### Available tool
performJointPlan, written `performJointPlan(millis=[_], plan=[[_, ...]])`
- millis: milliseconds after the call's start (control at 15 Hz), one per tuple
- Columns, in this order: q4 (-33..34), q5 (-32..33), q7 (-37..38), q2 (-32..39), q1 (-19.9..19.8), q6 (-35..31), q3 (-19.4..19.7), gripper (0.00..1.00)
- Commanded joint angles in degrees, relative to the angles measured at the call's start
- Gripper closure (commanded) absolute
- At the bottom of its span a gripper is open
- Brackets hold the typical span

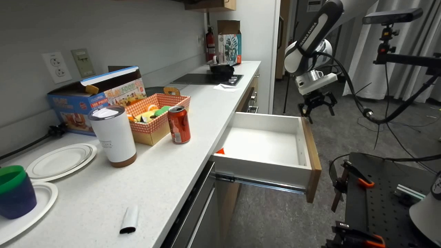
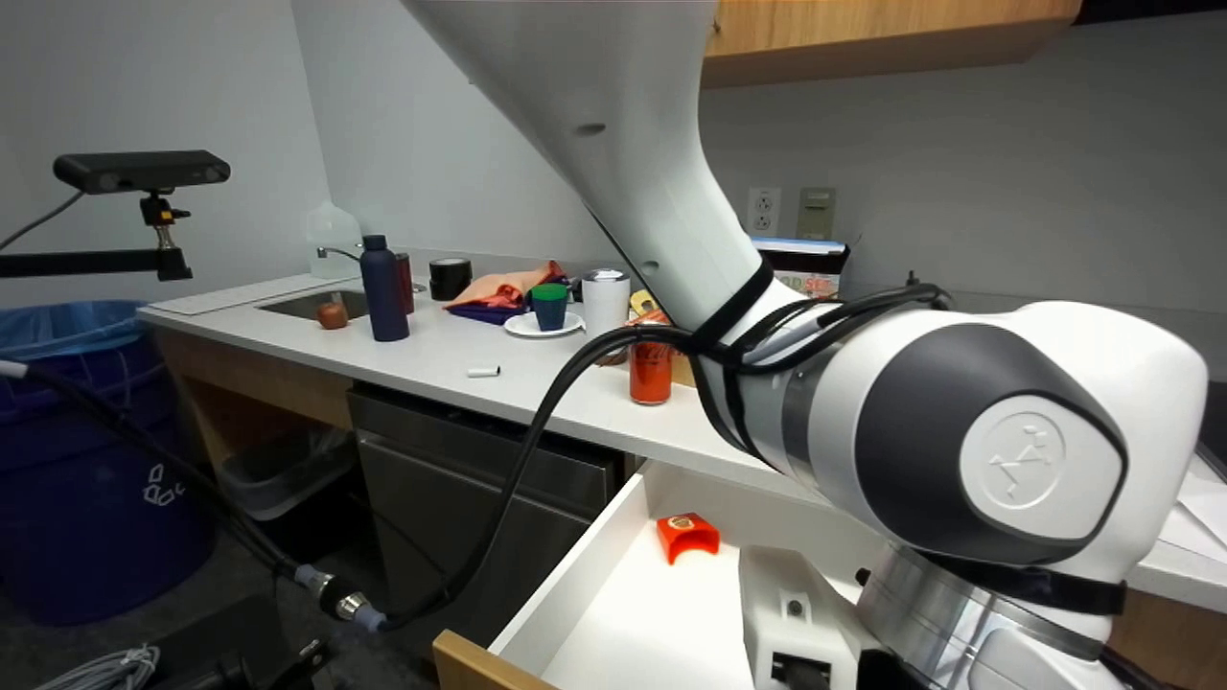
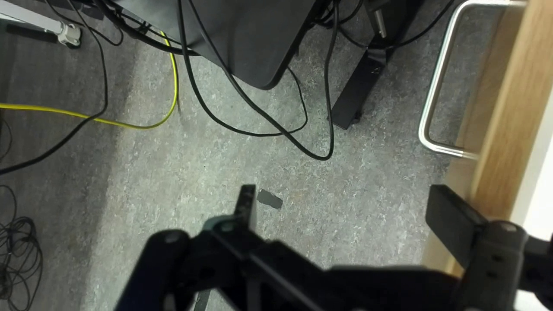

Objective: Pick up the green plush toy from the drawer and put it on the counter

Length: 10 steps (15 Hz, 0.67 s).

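The drawer is pulled out from under the counter. It also shows in an exterior view and, with its bar handle, in the wrist view. Its visible white floor holds only an orange-red piece; the arm and near wall hide parts. No green plush toy shows in the drawer. A bright green lump lies in the basket on the counter; I cannot tell if it is the plush toy. My gripper is open and empty at the drawer front, above the floor.
A checked basket, a red can, a white tumbler, plates, a cup and a white tube stand on the counter. A black table with clamps stands to the right of the drawer in an exterior view. Cables cross the floor.
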<state>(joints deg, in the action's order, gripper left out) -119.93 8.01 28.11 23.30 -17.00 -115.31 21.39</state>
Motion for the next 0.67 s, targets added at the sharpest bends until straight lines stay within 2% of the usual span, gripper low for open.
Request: performJointPlan(millis=[0, 200, 600], plan=[[5.48, -2.73, 0.42, 4.38, 0.68, 2.96, -1.08, 0.0], [8.32, -5.1, -0.31, 6.36, 0.75, 3.54, -2.58, 0.0], [12.54, -12.18, -2.08, 8.41, 1.72, 0.15, -7.69, 0.0]])
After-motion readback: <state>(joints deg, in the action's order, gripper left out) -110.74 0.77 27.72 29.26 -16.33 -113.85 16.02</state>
